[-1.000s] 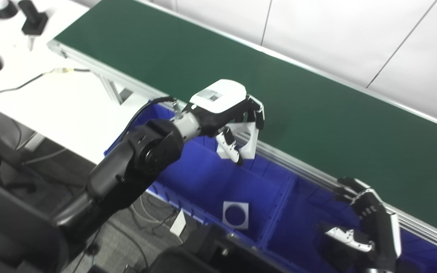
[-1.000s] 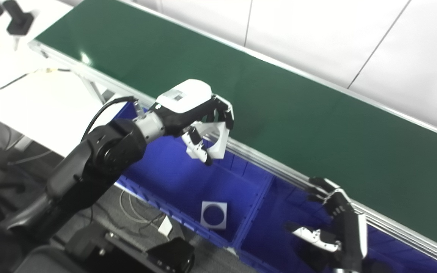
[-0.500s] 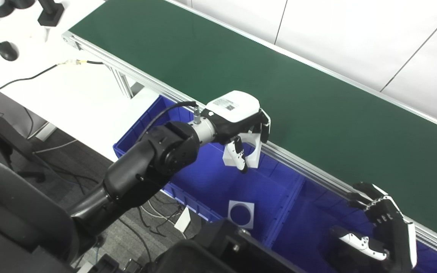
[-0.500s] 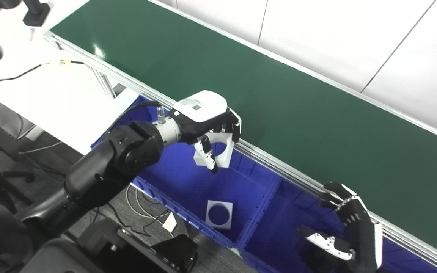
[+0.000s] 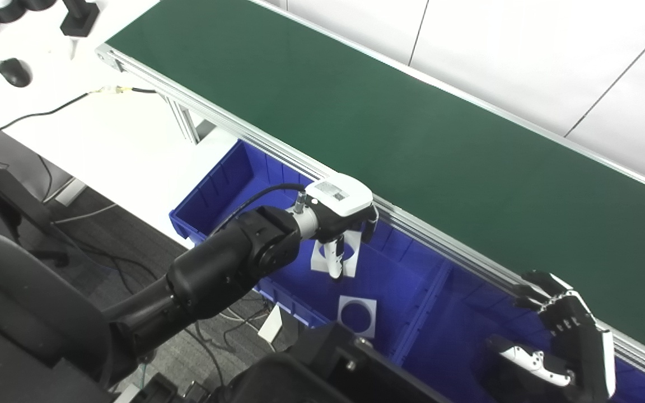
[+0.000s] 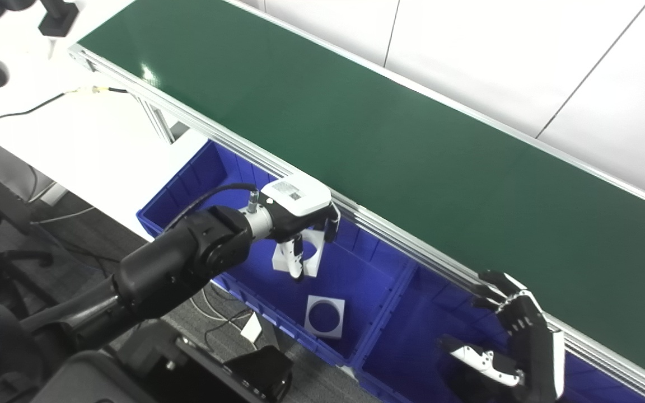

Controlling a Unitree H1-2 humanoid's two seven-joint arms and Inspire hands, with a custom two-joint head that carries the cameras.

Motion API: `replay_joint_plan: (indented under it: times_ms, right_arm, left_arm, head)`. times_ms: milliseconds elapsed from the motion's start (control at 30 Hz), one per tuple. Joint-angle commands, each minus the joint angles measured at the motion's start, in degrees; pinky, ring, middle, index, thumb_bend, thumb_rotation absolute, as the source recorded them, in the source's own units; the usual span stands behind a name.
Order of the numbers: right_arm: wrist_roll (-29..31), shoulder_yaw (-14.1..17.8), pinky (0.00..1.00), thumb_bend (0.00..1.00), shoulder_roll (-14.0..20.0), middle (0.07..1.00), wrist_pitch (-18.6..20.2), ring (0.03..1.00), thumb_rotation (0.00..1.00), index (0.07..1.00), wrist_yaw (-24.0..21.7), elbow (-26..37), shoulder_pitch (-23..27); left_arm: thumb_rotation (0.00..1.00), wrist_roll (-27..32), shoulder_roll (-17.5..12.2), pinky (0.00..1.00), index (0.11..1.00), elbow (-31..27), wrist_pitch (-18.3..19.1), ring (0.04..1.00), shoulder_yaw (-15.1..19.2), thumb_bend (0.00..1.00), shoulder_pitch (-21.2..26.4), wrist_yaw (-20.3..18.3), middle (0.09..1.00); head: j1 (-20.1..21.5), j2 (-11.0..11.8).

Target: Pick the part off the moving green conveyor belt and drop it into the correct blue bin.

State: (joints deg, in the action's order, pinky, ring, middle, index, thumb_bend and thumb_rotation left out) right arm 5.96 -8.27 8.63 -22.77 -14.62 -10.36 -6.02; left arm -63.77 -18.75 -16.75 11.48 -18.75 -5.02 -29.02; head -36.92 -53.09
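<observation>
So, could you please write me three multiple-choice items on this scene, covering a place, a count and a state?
1. Where is the left hand?
A. Over the left blue bin
B. Over the green conveyor belt
C. Over the white table

2. How many white square parts with a round hole are visible?
A. One
B. Two
C. Four

3. What is the right hand doing?
A. Holding a part
B. Pressing on the belt
C. Open, holding nothing

Answers:
1. A, it hangs inside the bin's outline.
2. B, the held part and the part on the bin floor.
3. C, its fingers are spread and nothing is in them.
</observation>
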Motion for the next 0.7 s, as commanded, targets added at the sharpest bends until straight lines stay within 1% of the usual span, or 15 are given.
replay_joint_plan:
  times_ms: [0, 233, 333, 400, 433, 467, 500, 533, 567, 667]
  right_arm:
    - [0.65, 0.30, 0.57, 0.95, -0.33, 0.729, -1.16, 0.653, 0.11, 0.699, -0.51, 1.61, 0.47]
    - [-0.01, 0.28, 0.57, 0.95, -0.59, 0.727, -0.89, 0.653, 0.10, 0.701, -0.13, 1.89, 0.22]
    - [-0.46, 0.25, 0.57, 0.95, -0.74, 0.726, -1.28, 0.652, 0.10, 0.699, 0.02, 1.84, 0.18]
    - [-0.46, 0.24, 0.57, 0.95, -0.84, 0.726, -1.15, 0.652, 0.11, 0.698, -0.01, 1.98, 0.10]
    - [-0.37, 0.23, 0.57, 0.95, -0.89, 0.727, -1.01, 0.652, 0.11, 0.698, -0.06, 2.08, 0.05]
    - [-0.38, 0.23, 0.57, 0.95, -0.95, 0.728, -0.91, 0.652, 0.10, 0.698, -0.05, 2.23, -0.02]
    - [-0.40, 0.23, 0.57, 0.96, -0.98, 0.728, -0.86, 0.652, 0.10, 0.698, -0.03, 2.34, -0.07]
    - [-0.43, 0.22, 0.57, 0.95, -0.96, 0.729, -1.07, 0.653, 0.10, 0.699, -0.08, 2.26, -0.07]
    - [-0.38, 0.20, 0.57, 0.95, -0.95, 0.729, -1.21, 0.653, 0.10, 0.699, -0.15, 2.21, -0.09]
    - [-0.37, 0.18, 0.58, 0.95, -0.91, 0.731, -1.33, 0.654, 0.11, 0.701, -0.23, 2.17, -0.13]
  left_arm:
    - [0.00, -1.11, -0.06, 0.32, 0.552, -0.50, -0.67, 0.411, -0.03, 0.47, 1.13, 2.30, 0.468]
    - [0.00, -1.60, -0.50, 0.32, 0.556, -0.55, -0.65, 0.406, -0.31, 0.47, 1.11, 2.29, 0.464]
    - [0.00, -1.34, -0.66, 0.31, 0.563, -0.66, -1.19, 0.406, -0.08, 0.47, 0.78, 3.61, 0.468]
    - [0.00, -0.75, -0.76, 0.34, 0.557, -0.86, -1.48, 0.394, 0.10, 0.49, 0.54, 4.32, 0.469]
    - [0.00, -0.42, -0.80, 0.37, 0.530, -0.97, -1.58, 0.448, 0.20, 0.51, 0.42, 4.62, 0.477]
    - [0.04, -0.93, -1.18, 0.44, 0.579, -1.45, -1.76, 0.529, -0.08, 0.69, 0.43, 4.32, 0.556]
    - [0.07, -1.36, -1.47, 0.48, 0.635, -1.79, -1.90, 0.575, -0.30, 0.84, 0.45, 4.07, 0.622]
    - [0.13, -2.09, -1.81, 0.53, 0.682, -2.19, -2.08, 0.634, -0.63, 0.95, 0.56, 3.56, 0.689]
    - [0.14, -2.55, -2.04, 0.54, 0.687, -2.50, -2.29, 0.643, -0.83, 0.96, 0.62, 3.20, 0.697]
    - [0.20, -2.50, -2.40, 0.59, 0.718, -3.06, -2.66, 0.711, -1.00, 1.00, 0.66, 2.66, 0.748]
  head:
    - [0.10, 0.03]
    - [0.60, 0.16]
    - [0.90, 0.25]
    - [1.10, 0.29]
    - [1.10, 0.29]
    - [1.14, 0.31]
    - [1.14, 0.31]
    - [1.13, 0.30]
    - [1.24, 0.34]
    - [1.32, 0.31]
